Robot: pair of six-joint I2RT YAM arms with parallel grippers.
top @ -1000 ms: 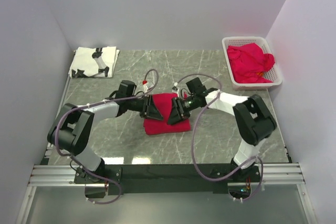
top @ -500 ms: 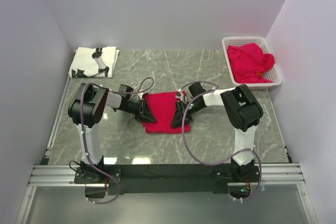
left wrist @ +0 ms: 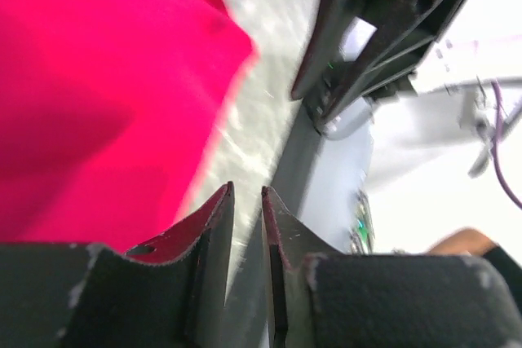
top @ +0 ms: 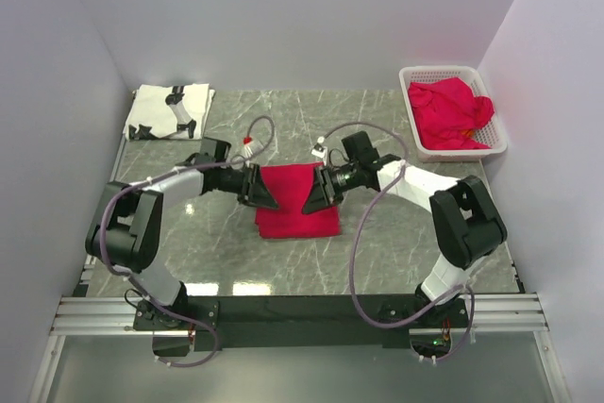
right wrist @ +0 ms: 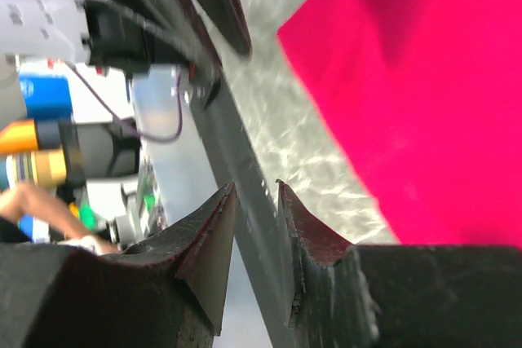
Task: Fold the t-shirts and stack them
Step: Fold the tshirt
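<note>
Fingers (left wrist: 208, 238) of the left gripper (left wrist: 246, 188) and right gripper (right wrist: 255, 186) stand slightly apart, holding nothing, flanking the folded red t-shirt (top: 293, 216); the white patterned t-shirt (top: 168, 110) lies far left.

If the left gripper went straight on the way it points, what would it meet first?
Likely the bare table right beside the folded red t-shirt; the left gripper aims at marble there. The right gripper sits farther along, though depth is unclear.

The left arm (top: 179, 180) and right arm (top: 415, 182) have white shells and black round joints. Thin grey-purple cables (top: 351, 266) loop from them. The left gripper (left wrist: 247, 191) and right gripper (right wrist: 255, 187) have black, wedge-shaped, slightly scratched fingers (left wrist: 208, 234).
</note>
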